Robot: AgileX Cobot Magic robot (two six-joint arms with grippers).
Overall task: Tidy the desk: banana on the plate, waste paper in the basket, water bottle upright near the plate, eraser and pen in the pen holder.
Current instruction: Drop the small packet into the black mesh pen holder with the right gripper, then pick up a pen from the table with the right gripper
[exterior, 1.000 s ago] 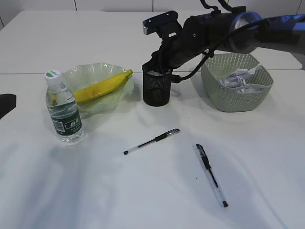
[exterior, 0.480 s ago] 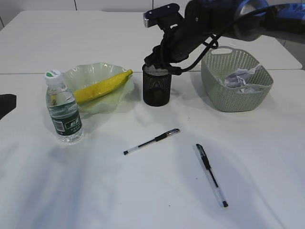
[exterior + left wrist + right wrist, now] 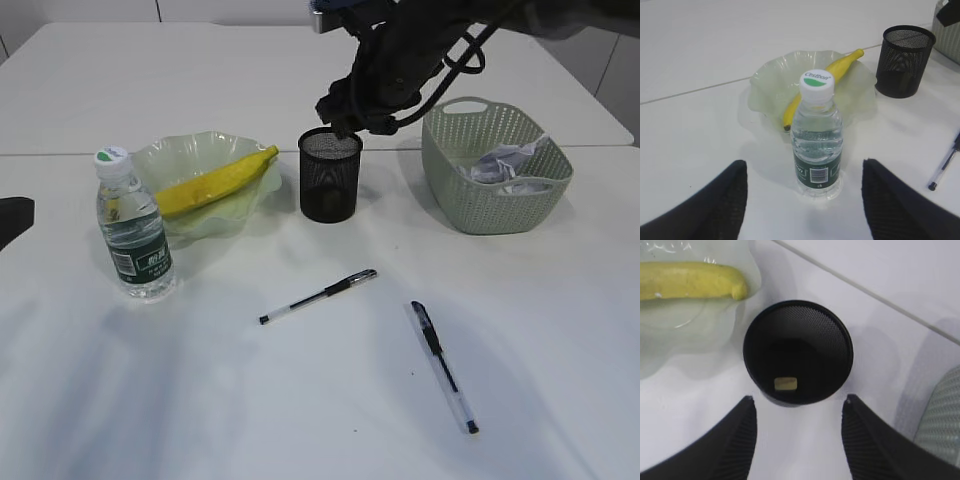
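Note:
The black mesh pen holder (image 3: pixel 330 175) stands mid-table; in the right wrist view (image 3: pixel 797 352) a small tan eraser (image 3: pixel 785 384) lies on its bottom. My right gripper (image 3: pixel 799 402) hangs open and empty above the holder; in the exterior view (image 3: pixel 345 115) it sits just over the rim. The banana (image 3: pixel 215 180) lies on the pale green plate (image 3: pixel 170 155). The water bottle (image 3: pixel 133 228) stands upright beside the plate. Two pens (image 3: pixel 318 296) (image 3: pixel 443 366) lie on the table. My left gripper (image 3: pixel 802 172) is open, empty, with the bottle (image 3: pixel 817 135) ahead of it.
A green basket (image 3: pixel 495 165) with crumpled paper (image 3: pixel 505 163) stands at the right. The left wrist view also shows the plate (image 3: pixel 765 80), banana (image 3: pixel 822 80), pen holder (image 3: pixel 902 60) and a pen tip (image 3: pixel 942 172).
My right arm has lifted slightly above the pen holder; its gripper was down at the holder's rim one second ago and is now higher. Nothing else moved.

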